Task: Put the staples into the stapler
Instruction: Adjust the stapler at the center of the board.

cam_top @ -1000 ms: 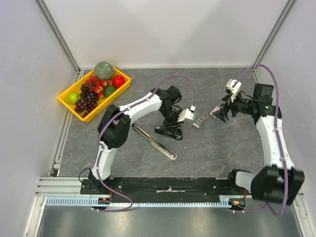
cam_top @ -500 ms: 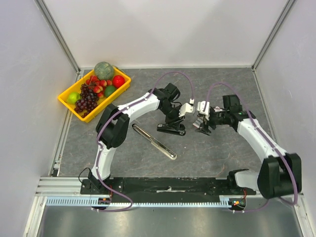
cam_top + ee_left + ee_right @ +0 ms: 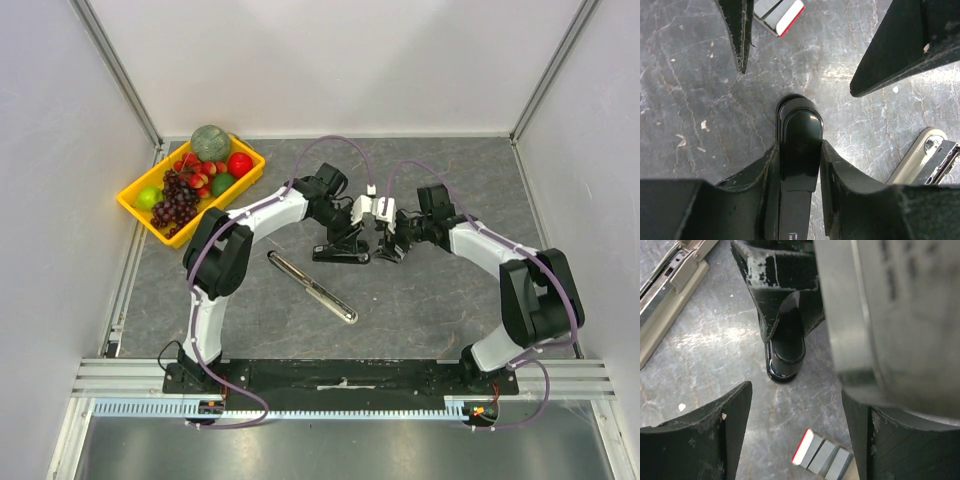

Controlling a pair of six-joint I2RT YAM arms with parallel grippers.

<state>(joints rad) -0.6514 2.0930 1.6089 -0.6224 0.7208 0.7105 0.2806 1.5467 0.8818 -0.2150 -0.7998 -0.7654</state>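
Note:
My left gripper [image 3: 799,145] is shut on the black stapler [image 3: 800,125], whose rounded end rests on the table and pokes out past the fingers. In the top view the left gripper [image 3: 352,232] and the stapler [image 3: 338,255] sit mid-table. My right gripper [image 3: 797,395] faces them, open and low over the table, with the small white-and-red staples box [image 3: 822,455] lying between its fingers, untouched. The box shows grey strips of staples. In the top view the right gripper [image 3: 388,243] hides the box. The staples box [image 3: 780,12] also shows in the left wrist view.
A long silver metal stapler rail [image 3: 312,288] lies diagonally on the table in front of the left gripper; I see the rail [image 3: 670,280] in the right wrist view too. A yellow tray [image 3: 135,205] of toy fruit stands at the back left. The two grippers are nearly touching.
My right arm has swung in from the right side to mid-table, its gripper now low over the staples box with its jaws slightly narrower. The left gripper has shifted a little toward the back with the stapler.

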